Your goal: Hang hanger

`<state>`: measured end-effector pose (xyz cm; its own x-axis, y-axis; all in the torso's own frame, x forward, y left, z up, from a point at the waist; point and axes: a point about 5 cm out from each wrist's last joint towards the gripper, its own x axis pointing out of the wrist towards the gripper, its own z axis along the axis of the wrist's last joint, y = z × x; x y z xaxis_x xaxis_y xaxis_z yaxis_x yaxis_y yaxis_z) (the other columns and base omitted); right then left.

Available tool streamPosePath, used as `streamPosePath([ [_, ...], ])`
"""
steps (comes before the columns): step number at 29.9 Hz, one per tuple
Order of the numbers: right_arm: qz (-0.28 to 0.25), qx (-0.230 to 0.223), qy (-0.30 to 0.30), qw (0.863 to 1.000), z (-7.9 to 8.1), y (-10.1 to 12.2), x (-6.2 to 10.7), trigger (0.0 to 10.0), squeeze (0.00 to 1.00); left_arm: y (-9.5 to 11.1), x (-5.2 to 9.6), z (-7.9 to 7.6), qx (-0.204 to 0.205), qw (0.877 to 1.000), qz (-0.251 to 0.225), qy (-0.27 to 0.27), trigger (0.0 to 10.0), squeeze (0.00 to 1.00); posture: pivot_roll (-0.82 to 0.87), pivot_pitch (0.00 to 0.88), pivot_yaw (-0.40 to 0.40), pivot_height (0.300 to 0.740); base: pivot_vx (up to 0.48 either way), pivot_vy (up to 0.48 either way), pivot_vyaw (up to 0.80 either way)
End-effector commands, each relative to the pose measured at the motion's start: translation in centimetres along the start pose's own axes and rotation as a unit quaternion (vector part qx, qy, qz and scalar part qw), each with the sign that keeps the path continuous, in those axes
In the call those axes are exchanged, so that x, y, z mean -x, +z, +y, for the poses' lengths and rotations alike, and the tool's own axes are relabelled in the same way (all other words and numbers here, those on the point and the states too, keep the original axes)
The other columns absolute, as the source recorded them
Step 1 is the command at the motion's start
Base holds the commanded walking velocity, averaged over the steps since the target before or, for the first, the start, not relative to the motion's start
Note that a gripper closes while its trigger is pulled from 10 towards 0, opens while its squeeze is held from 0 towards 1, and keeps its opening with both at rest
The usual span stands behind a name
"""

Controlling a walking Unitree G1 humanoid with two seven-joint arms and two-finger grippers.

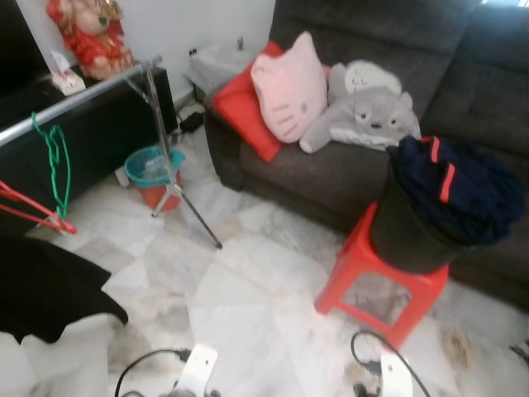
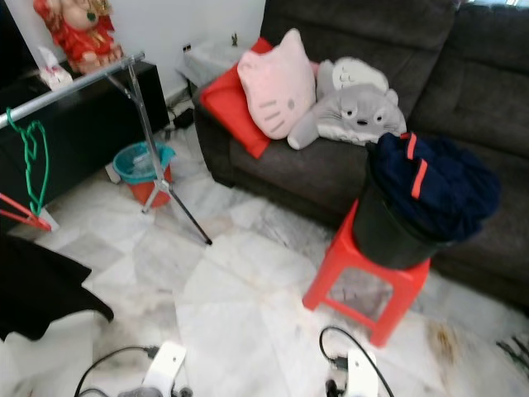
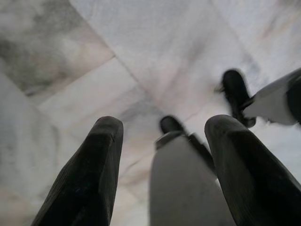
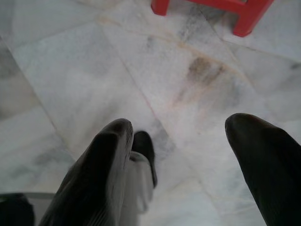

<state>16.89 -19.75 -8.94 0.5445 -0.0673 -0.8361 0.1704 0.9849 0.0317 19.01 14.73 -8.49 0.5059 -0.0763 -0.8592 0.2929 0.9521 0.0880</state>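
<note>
A silver clothes rail [image 1: 78,98] on a tripod stand [image 1: 172,188] runs along the left. From it hangs a green hanger [image 1: 56,165]; a red hanger [image 1: 33,212] carries a black garment [image 1: 50,285] lower at the left edge. Both arms hang low, their wrists at the bottom edge [image 1: 197,368] [image 1: 395,374]. My left gripper [image 3: 162,160] is open over the marble floor with nothing between its fingers. My right gripper [image 4: 188,155] is open too, empty, pointing at the floor near the red stool.
A red plastic stool [image 1: 372,285] bears a black bucket [image 1: 405,236] heaped with dark clothes [image 1: 459,186], in front of a grey sofa [image 1: 347,165] with cushions and plush toys. A teal and red bucket [image 1: 153,174] stands by the tripod. A black cabinet [image 1: 91,136] lines the left wall.
</note>
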Motion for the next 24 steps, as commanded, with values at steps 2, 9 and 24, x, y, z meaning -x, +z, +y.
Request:
streamPosePath([
  [2, 0.010, -0.001, -0.009, 1.000, -0.60, -0.68, 0.16, 10.0, 0.00, 0.37, -0.06, -0.38, 0.006, 1.000, -0.003, -0.002, 10.0, 0.00, -0.01, 0.001, -0.010, 0.740, 0.000, 0.000, -0.76],
  [9, 0.009, 0.000, -0.009, 1.000, -0.60, -0.66, 0.16, 10.0, 0.00, 0.39, -0.06, -0.37, 0.006, 1.000, -0.005, -0.001, 10.0, 0.00, -0.01, 0.001, -0.010, 0.740, 0.000, 0.000, -0.75],
  [24, 0.009, 0.001, -0.008, 1.000, -0.58, -0.68, 0.17, 10.0, 0.00, 0.40, -0.06, -0.38, 0.012, 1.000, -0.008, 0.000, 10.0, 0.00, -0.01, 0.000, -0.010, 0.740, 0.000, 0.000, -0.75],
])
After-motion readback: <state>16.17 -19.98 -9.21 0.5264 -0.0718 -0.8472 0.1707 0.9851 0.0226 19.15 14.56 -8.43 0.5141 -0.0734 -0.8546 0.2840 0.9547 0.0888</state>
